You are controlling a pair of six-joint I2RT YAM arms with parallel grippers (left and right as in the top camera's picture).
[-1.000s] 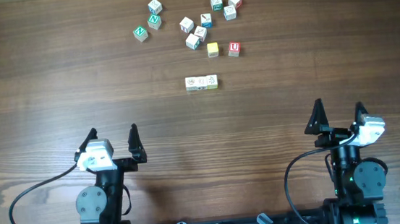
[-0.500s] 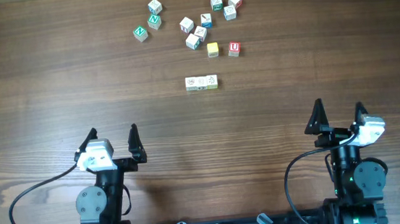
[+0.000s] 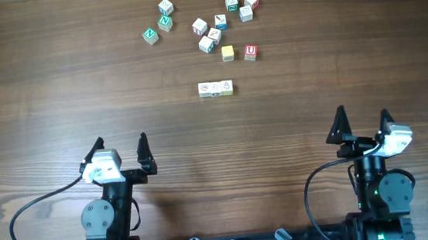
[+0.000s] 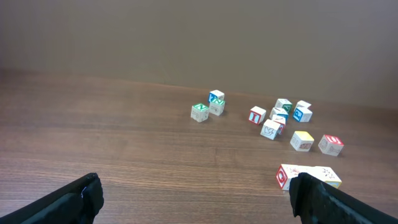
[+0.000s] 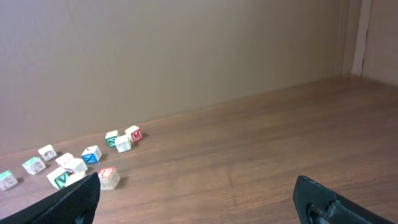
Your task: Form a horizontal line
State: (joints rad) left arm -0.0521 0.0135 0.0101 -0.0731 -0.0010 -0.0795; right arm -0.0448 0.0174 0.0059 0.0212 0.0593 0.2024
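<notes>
horizontal line [image 3: 216, 89] of three small pale cubes lies near the middle of the tabletop [image 3: 56, 95], its cubes touching side to side; the right end cube seems yellowish, though it is too small to be sure. loose cubes [image 3: 214, 28] are scattered just beyond it, a yellow cube [image 3: 227, 53] nearest. left gripper [image 3: 120, 140] and right gripper [image 3: 362, 112] sit well apart at the near edge, both with jaws spread wide and holding nothing.
</notes>
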